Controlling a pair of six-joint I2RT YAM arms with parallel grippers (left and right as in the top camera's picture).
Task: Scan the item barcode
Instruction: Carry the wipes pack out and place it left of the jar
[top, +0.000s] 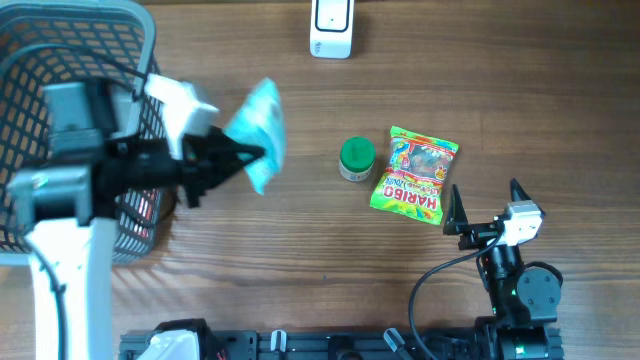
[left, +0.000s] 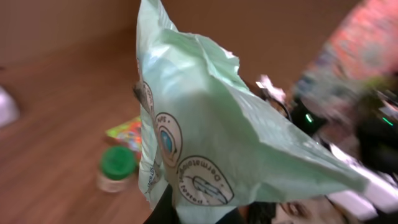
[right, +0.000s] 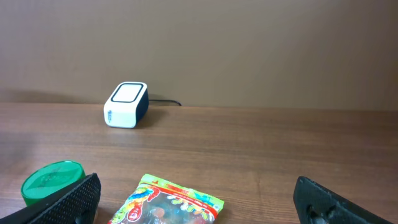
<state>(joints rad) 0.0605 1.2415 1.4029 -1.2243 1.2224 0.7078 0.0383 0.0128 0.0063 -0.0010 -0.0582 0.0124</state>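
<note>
Left end effector (top: 250, 158): fingers pressed together, pinching a pale green-blue soft plastic pouch (top: 262, 125) by its lower edge. The pouch is held clear of the surface (top: 300, 250), above its left-of-centre area, just right of the basket. It stands roughly on end and is crumpled. In the left wrist view it fills about a third of the frame, with round printed seals on its face, one reading partly "Dermatolog…"; the rest of the print is too blurred to read. Right end effector (top: 485, 198): fingers spread wide, nothing between them, raised above the right part of the surface and pointing toward the far edge. White barcode scanner (top: 331, 28): at the far edge of the surface, about the middle, with a dark cable running off behind it in the right wrist view. It is well apart from the held pouch. Grey mesh basket (top: 130, 40): at the far-left corner, partly covered by the left arm. Something red shows through its wall near the arm; I cannot tell what it is. Small jar with a green lid (top: 357, 158): upright, right of centre. Haribo gummy bag (top: 415, 172): lying flat just to the right of the jar, close beside it; contact cannot be told. The bag sits between the jar and the right end effector, just ahead of the spread fingers.
</note>
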